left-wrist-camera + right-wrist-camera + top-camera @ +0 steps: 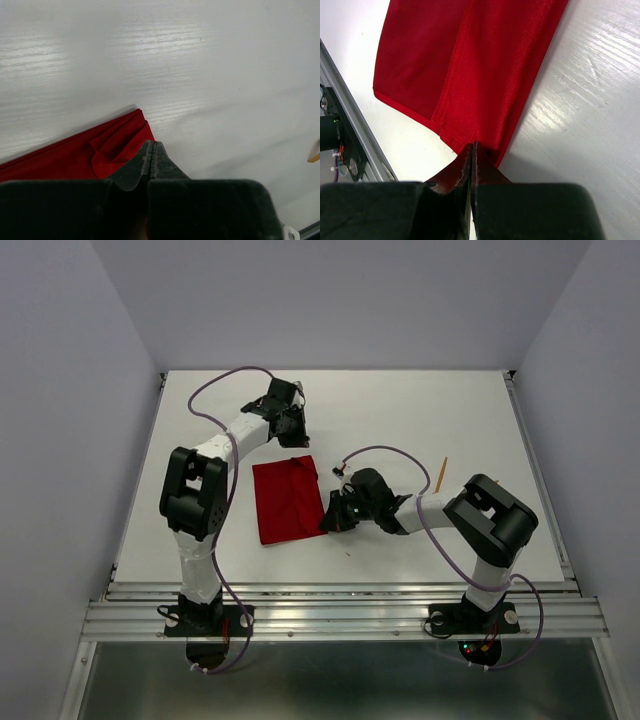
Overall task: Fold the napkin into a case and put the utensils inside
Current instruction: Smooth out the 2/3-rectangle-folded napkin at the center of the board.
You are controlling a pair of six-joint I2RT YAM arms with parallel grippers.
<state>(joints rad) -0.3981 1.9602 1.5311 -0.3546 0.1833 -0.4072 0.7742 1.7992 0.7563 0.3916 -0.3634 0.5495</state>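
Napkin: one red napkin (286, 502) lies flat just left of centre in the top view, roughly rectangular, with its long sides running up and down the frame.
Layers: the right wrist view shows a seam or fold line down the cloth. I cannot tell which.
Left gripper: the left gripper (151, 150) is at the napkin's upper right corner, fingers pressed together above the cloth edge, which is rumpled beside the tips.
Right gripper: the right gripper (472, 147) is at the lower right corner, fingers closed with no gap, and the hem runs in between the tips.
Hidden: the pinched lower right corner is covered by the fingers. From above, the grippers' bodies hide their tips.
Utensil: one orange stick (441, 473) lies right of centre, well apart from the napkin. In the left wrist view an orange bit is cut off at the right edge, and its shape is unclear.
Arms: two, each with a purple cable (215, 385).
Surface: a white table (420, 410) with faint grain and a metal rail (340, 615) along the bottom.
Room: plain pale grey walls (340, 300) on three sides.
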